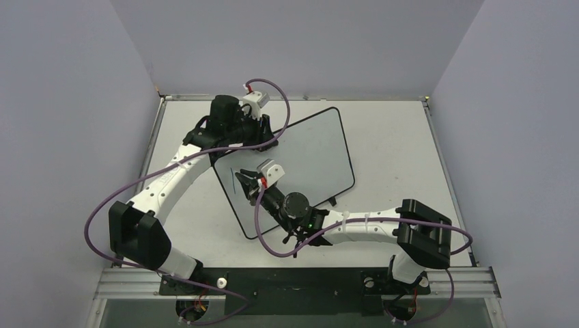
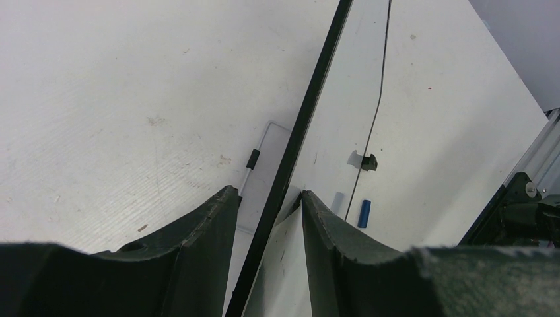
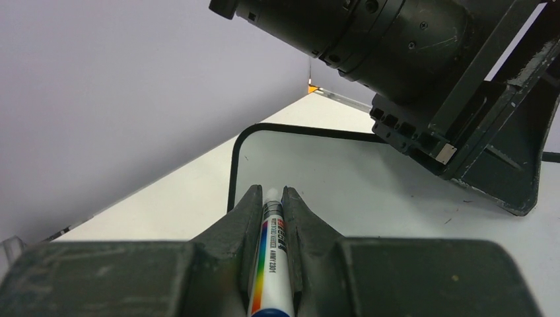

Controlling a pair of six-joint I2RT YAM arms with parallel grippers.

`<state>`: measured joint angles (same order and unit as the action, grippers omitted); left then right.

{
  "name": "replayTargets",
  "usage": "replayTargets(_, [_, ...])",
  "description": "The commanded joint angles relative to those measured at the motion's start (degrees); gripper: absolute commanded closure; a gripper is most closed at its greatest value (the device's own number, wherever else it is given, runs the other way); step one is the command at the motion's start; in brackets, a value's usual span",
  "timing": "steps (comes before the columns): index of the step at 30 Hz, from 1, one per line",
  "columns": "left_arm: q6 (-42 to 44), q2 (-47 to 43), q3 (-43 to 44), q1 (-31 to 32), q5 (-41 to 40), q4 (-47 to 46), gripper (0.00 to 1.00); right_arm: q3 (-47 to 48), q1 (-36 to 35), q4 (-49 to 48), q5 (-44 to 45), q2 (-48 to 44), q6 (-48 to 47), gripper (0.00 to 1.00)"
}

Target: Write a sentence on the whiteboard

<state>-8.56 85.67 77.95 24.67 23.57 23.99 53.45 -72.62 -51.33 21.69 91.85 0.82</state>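
Left gripper (image 2: 267,193): two dark fingers (image 2: 198,244) rise from the bottom edge, closed on the whiteboard (image 2: 337,119), one on each side. The board is seen nearly edge-on, its black frame (image 2: 317,79) running diagonally from top centre down between the fingers. White table (image 2: 99,99) to the left, scuffed and speckled. A clear bracket with a small black clip (image 2: 253,158) sits just behind the frame. Right of the board face: a small black foot (image 2: 368,162) and a short blue cylinder (image 2: 364,212) lying on the table, with its pale reflection beside it. Metal rail (image 2: 538,148) at far right.
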Motion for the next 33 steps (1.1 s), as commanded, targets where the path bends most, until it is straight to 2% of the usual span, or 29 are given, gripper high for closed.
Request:
replayTargets(1, [-0.2, -3.7, -0.2, 0.4, -0.3, -6.5, 1.00, 3.1, 0.6, -1.2, 0.1, 1.3, -0.4, 1.00])
replayTargets(33, [-2.8, -6.6, -4.2, 1.0, -7.6, -9.9, 1.00, 5.2, 1.5, -1.7, 0.3, 6.5, 0.9, 1.00])
